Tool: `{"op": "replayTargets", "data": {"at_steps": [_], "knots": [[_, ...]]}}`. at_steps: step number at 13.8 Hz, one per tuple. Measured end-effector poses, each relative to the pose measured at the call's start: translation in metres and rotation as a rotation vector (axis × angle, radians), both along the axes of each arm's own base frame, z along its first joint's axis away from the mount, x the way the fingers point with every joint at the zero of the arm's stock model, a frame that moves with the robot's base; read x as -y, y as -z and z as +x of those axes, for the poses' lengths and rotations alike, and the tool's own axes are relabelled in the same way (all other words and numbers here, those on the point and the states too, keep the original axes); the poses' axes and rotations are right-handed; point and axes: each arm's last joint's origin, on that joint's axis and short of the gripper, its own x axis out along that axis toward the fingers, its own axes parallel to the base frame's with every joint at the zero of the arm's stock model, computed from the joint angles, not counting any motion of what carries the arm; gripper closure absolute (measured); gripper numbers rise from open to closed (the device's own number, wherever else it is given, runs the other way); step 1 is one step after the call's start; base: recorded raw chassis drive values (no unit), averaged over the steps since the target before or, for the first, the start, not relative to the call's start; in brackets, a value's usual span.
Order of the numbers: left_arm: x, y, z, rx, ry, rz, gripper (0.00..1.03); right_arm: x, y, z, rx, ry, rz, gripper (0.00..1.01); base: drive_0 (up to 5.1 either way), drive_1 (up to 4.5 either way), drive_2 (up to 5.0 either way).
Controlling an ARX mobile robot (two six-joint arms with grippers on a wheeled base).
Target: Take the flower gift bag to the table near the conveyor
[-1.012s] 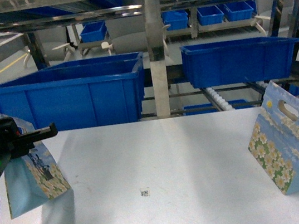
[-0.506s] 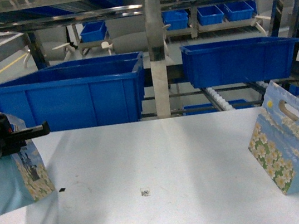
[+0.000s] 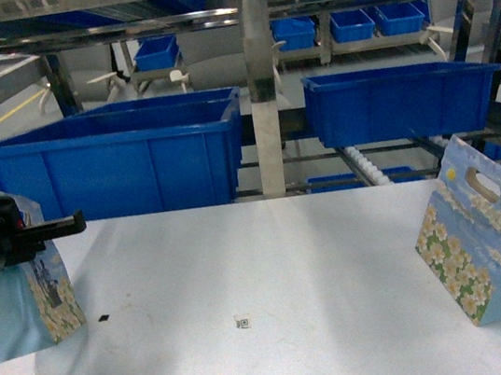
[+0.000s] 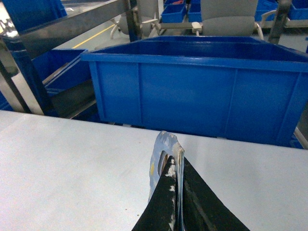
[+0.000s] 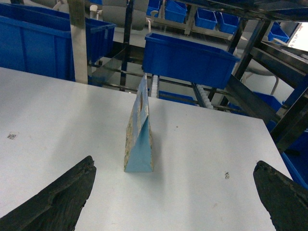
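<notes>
The large matte white table (image 3: 272, 269) bears the second flowered paper gift bag (image 3: 481, 242). The first flower gift bag (image 3: 27, 301), clamped by the black left gripper (image 4: 176, 166), has drifted left, not yet set down (only its wrist view shows the pinch). The right gripper (image 5: 173, 192) gapes apart.

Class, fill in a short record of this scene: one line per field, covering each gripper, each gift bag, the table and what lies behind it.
Left gripper: shut on held bag
Held bag: far left, top edge pinched between the fingers
Right gripper: open, empty
Standing bag: upright on the table, right side, free of both grippers
Table: white, small code sticker near the middle
Behind table: blue crates, conveyor
</notes>
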Motion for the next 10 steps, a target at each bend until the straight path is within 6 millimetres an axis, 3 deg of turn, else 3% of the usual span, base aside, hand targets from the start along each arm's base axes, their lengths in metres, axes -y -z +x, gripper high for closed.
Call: {"op": "replayTargets", "data": {"at_steps": [5, 10], "knots": [[0.007, -0.004, 0.005, 0.018, 0.018, -0.002, 1.01, 0.0, 0.0, 0.0, 0.0, 0.0, 0.0, 0.03, 0.0, 0.0, 0.0], [0.02, 0.001, -0.027, -0.032, 0.041, 0.012, 1.01, 0.0, 0.0, 0.0, 0.0, 0.0, 0.0, 0.03, 0.0, 0.0, 0.0]]}}
